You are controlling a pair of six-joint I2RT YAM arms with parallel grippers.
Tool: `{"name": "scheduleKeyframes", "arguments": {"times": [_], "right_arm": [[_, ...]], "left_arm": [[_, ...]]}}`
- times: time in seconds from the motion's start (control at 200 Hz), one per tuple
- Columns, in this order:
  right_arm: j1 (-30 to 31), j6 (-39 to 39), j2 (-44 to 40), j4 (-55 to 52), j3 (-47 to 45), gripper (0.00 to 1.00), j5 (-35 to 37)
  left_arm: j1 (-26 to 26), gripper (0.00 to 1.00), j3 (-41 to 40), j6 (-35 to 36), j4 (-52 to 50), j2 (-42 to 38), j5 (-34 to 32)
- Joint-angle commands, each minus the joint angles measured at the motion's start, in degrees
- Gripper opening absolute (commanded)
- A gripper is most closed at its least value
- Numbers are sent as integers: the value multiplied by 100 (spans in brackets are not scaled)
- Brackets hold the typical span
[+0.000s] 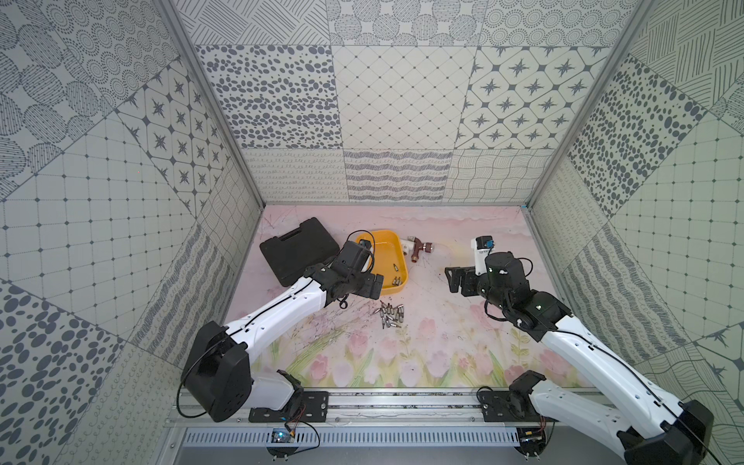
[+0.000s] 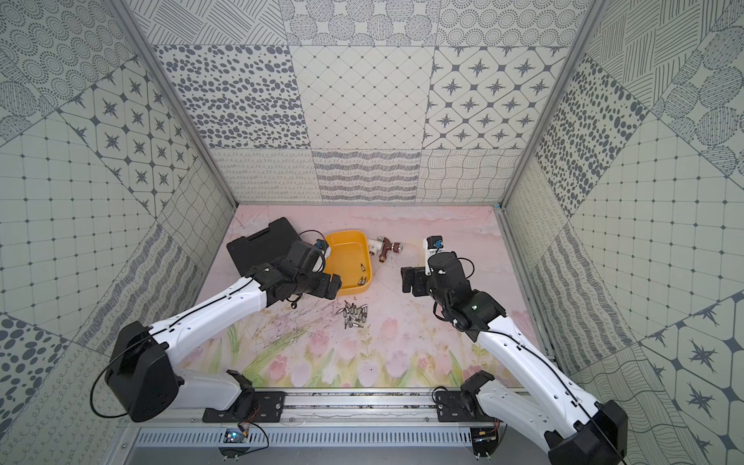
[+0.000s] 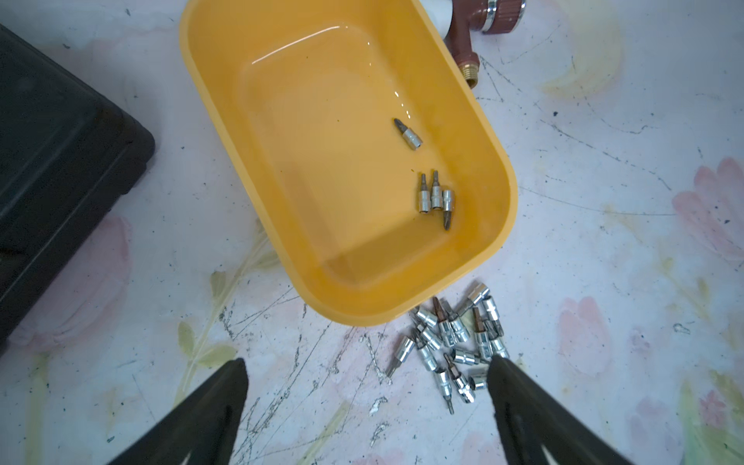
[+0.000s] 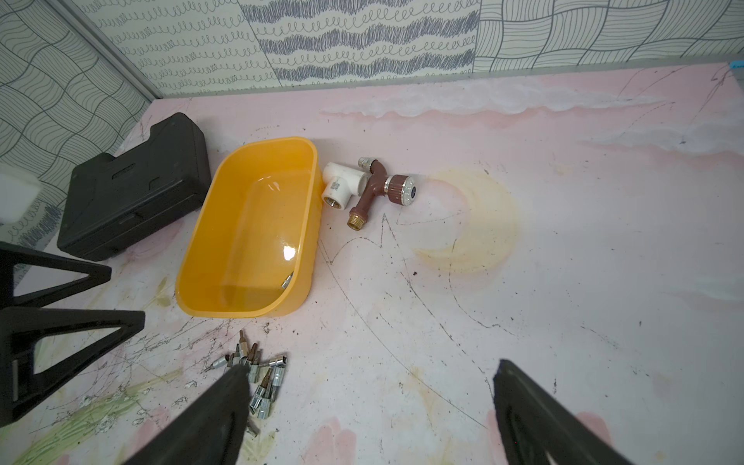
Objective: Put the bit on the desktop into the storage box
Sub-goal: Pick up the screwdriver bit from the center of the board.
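Observation:
Several silver bits (image 1: 390,315) (image 2: 354,315) lie in a heap on the pink desktop (image 1: 443,346), just in front of the yellow storage box (image 1: 388,249) (image 2: 346,257). Inside the box (image 3: 322,141) one bit (image 3: 407,134) lies alone and three more (image 3: 435,197) lie together. My left gripper (image 1: 378,286) (image 3: 368,362) hangs open and empty over the box's near left corner, with the heap (image 3: 455,342) beside one finger. To the right of the heap (image 4: 257,374), my right gripper (image 1: 453,280) (image 4: 370,366) is open and empty above bare desktop.
A black tool case (image 1: 298,251) lies shut to the left of the box. A brown tap with a white pipe fitting (image 1: 418,246) rests against the box's far right side. Patterned walls close in the desktop on three sides; a metal rail (image 1: 402,406) runs along the front.

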Motion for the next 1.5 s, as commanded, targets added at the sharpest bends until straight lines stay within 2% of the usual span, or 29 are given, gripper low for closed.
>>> {"name": "scheduleKeyframes", "arguments": {"times": [0.0, 0.195, 0.38, 0.51, 0.82, 1.496], "right_arm": [[-28, 102, 67, 307, -22, 97, -110], [-28, 122, 142, 336, -12, 96, -147], [-35, 138, 130, 342, -18, 96, -158], [-28, 133, 126, 337, -36, 97, -143], [-29, 137, 110, 336, -44, 97, -124], [-28, 125, 98, 342, -35, 97, -79]], "left_arm": [[-87, 99, -529, 325, 249, -613, -20], [-279, 97, -1010, 441, 494, -1116, 67], [-535, 94, -1260, 279, 577, -1055, -94], [-653, 90, -1439, 123, 695, -878, -234], [-686, 69, -1479, 64, 993, -39, -189], [-756, 46, -940, 21, 875, 1228, -281]]}}
